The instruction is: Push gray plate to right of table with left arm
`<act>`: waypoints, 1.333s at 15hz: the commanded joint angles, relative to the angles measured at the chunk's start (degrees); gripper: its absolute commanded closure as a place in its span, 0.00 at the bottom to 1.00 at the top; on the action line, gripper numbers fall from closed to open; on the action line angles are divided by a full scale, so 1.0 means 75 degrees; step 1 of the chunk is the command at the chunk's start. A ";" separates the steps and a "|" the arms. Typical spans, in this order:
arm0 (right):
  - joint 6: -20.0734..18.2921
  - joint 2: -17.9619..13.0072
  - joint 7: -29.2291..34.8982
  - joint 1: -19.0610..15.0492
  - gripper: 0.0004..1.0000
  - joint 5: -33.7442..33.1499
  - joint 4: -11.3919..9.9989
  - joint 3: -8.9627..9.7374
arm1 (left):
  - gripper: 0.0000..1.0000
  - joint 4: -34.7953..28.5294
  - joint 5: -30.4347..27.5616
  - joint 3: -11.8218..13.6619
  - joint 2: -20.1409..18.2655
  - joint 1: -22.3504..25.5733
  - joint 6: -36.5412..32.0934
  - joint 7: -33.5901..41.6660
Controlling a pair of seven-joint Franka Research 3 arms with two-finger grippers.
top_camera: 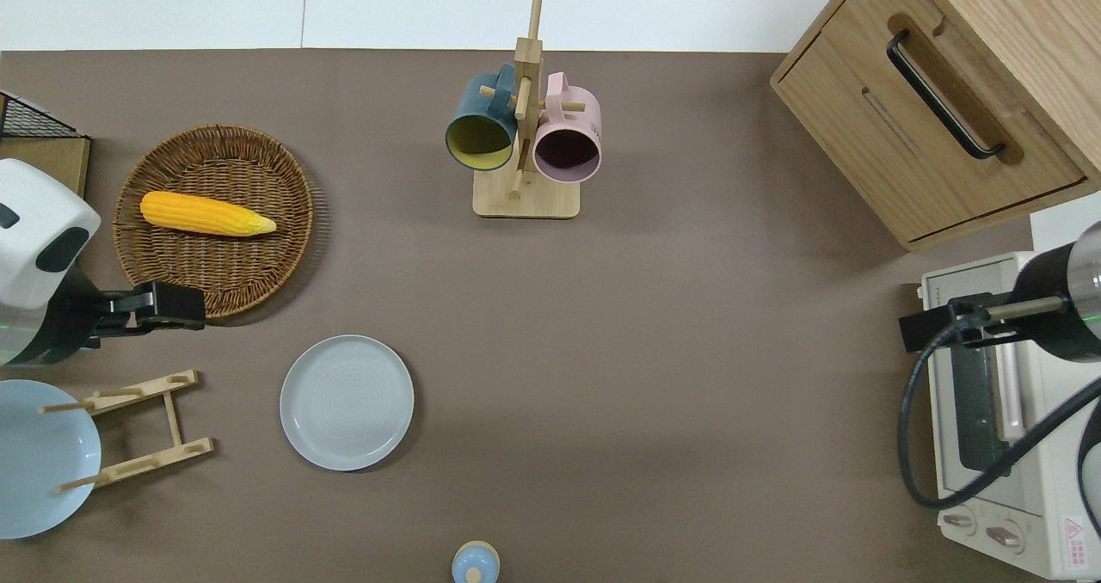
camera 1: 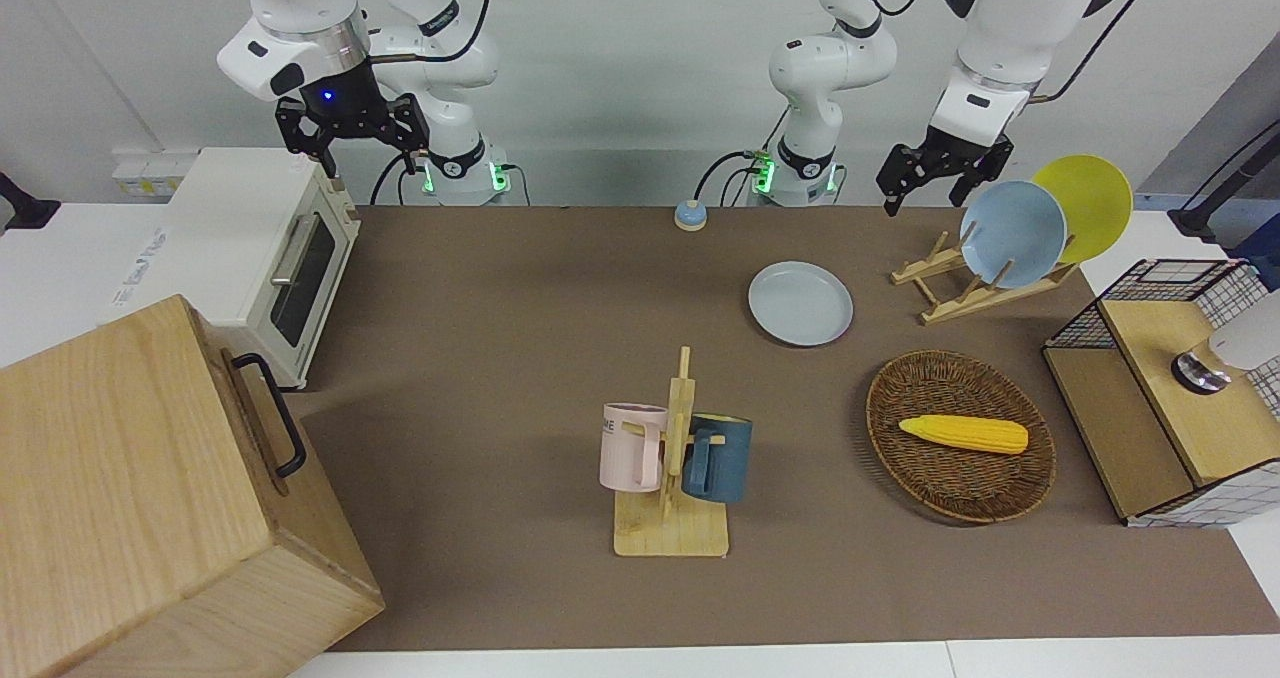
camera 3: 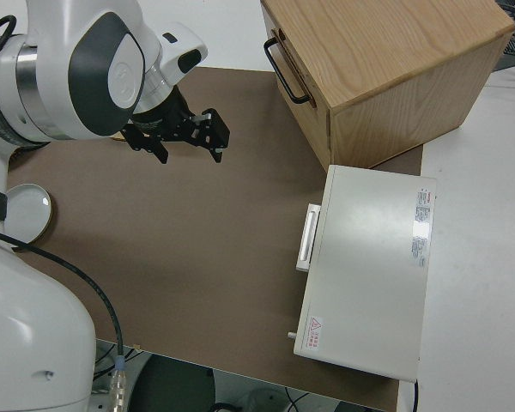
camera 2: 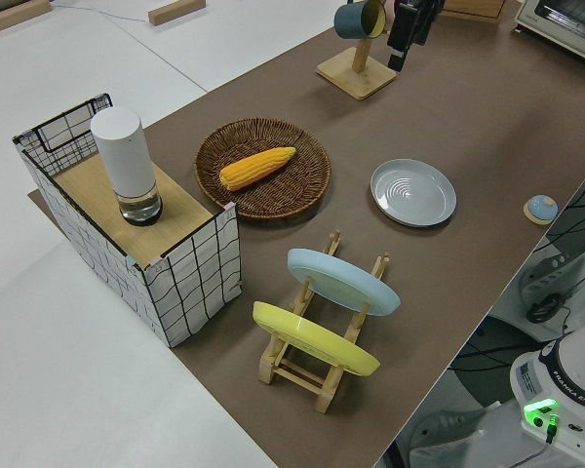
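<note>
Two arms up off the worktop [camera 1: 520, 378] in the front view; gray plate [camera 1: 801, 303] lies flat on the brown top, toward the left arm's end, nearer to the robots than the wicker basket [camera 1: 960, 448] with the corn cob [camera 1: 964, 434]; left end effector [camera 1: 925, 191] hangs in the air, fingers spread and empty, not touching the plate; right end effector [camera 1: 366, 156] parked, fingers apart, holding nothing; sky-blue plate [camera 1: 1012, 234] and yellow plate [camera 1: 1085, 205] stand in the wooden rack [camera 1: 960, 293] beside the gray plate; mug tree [camera 1: 675, 478] with a pink mug [camera 1: 632, 446] and a dark blue mug [camera 1: 718, 457] sits mid-worktop, farther from the robots.

Overhead view: gray plate [top_camera: 347, 401] sits just beside the rack [top_camera: 142, 428], on the rack's right-arm side; left end effector [top_camera: 172, 304] is over the near rim of the basket [top_camera: 215, 219], well apart from the plate; open brown top runs from the plate toward the toaster oven [top_camera: 1006, 445] at the right arm's end.

Left side view: gray plate [camera 2: 412, 192] flat and untouched, between the basket [camera 2: 263, 168] and a small blue knob [camera 2: 540, 208].

Right side view: right end effector [camera 3: 189, 146] released, hovering over bare top; sliver of the gray plate [camera 3: 21, 213] at the edge.

Progress, as a judgement: push not started; no contact yet; left arm needs to drop to the plate's rim on the rack side, then slide it across toward the right arm's end; all of the travel is left.
</note>
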 commanded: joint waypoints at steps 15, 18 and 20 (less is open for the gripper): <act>-0.0032 -0.0079 -0.0061 -0.0010 0.00 0.0015 -0.0032 0.0000 | 0.01 -0.2602 0.0052 0.0701 -0.0054 0.0019 0.1639 0.0042; -0.0032 -0.0079 -0.0061 -0.0010 0.00 0.0015 -0.0032 0.0000 | 0.01 -0.2966 -0.0228 0.0689 -0.0042 -0.0075 0.1804 0.0054; -0.0032 -0.0079 -0.0061 -0.0010 0.00 0.0015 -0.0032 0.0000 | 0.01 -0.3130 -0.0369 0.0643 -0.0030 -0.0098 0.1886 0.0054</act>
